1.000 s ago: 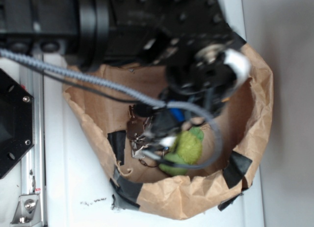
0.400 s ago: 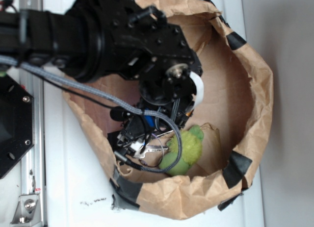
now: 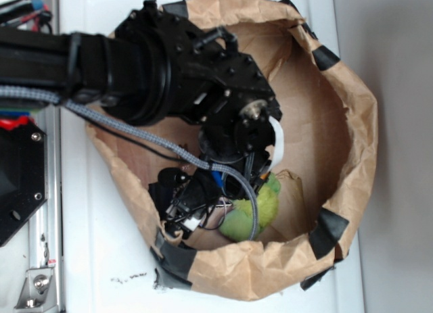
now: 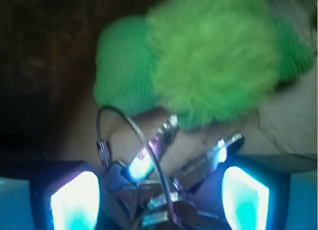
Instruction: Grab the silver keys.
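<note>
Brown paper bag (image 3: 352,124) on white table (image 3: 101,259), one green plush (image 4: 213,56), gripper (image 4: 159,200) open around one silver keys (image 4: 159,190) bunch

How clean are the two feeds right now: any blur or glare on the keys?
Wrist view: soft focus throughout, green plush fuzzy, silver keys glinting between glowing cyan pads. Exterior view: sharper, but gripper mostly hides the keys in the paper bag.

The exterior view looks straight down from above, while the wrist view peers closely out between the fingers (image 4: 74,202); both share the green plush (image 3: 256,208) (image 4: 213,56) ahead of them.
</note>
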### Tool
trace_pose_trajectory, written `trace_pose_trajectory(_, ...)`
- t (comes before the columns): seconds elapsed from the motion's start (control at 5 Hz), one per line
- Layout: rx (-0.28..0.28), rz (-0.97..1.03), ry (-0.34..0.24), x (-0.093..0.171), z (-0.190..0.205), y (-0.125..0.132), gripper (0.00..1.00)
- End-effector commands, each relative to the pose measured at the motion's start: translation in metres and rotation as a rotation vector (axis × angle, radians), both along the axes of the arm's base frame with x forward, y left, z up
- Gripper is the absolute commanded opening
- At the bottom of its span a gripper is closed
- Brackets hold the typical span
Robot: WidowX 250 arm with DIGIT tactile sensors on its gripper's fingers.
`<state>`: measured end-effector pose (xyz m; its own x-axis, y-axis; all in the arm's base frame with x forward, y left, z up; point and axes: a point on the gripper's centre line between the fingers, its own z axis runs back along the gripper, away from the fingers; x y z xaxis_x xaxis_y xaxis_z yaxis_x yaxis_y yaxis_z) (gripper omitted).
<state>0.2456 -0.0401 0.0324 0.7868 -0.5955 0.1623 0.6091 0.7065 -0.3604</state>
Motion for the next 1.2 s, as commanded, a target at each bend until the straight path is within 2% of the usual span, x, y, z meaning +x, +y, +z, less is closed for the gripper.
trace_pose_trajectory(0.0,-0.022,-0.034,-0.054,-0.001,-0.003,-0.034,0.0)
trace_pose_trajectory(0.4,-0.031,-0.025,-0.039,-0.008,-0.01,-0.032,0.0)
trace_pose_trajectory(1.0,-0.032,-0.029,-0.047,-0.015,-0.011,-0.032,0.0)
